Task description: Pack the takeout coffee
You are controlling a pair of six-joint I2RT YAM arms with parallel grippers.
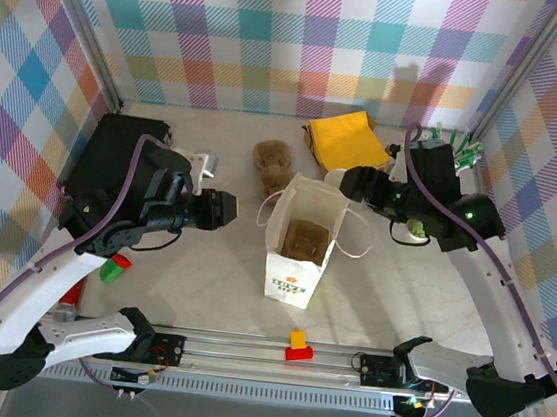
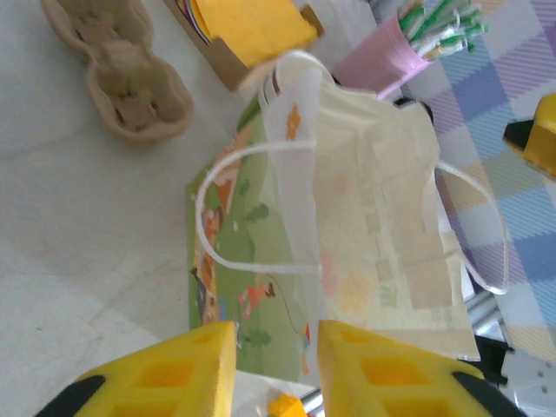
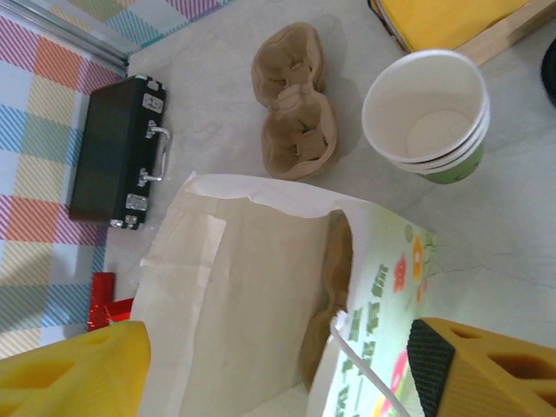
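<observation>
With the left fingers (image 2: 174,373) and right fingers (image 3: 78,365) both open and empty at the bag (image 3: 243,278), and the cup (image 3: 426,113) standing on the tabletop (image 3: 521,217) just beside it, reaching for the cup could snag a handle and topple the unheld bag.

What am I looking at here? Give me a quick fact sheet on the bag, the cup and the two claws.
Bag: white paper bag, upright at mid-table, mouth open
Inside bag: brown cardboard tray
Cup: paper cup, cream with a green base, empty, on the table outside the bag; looks like a nested stack
Spare tray: brown cup carrier on the table beside the cup
Left gripper: open, facing the bag's side, holding nothing
Right gripper: wide open above the bag's mouth, holding nothing
</observation>
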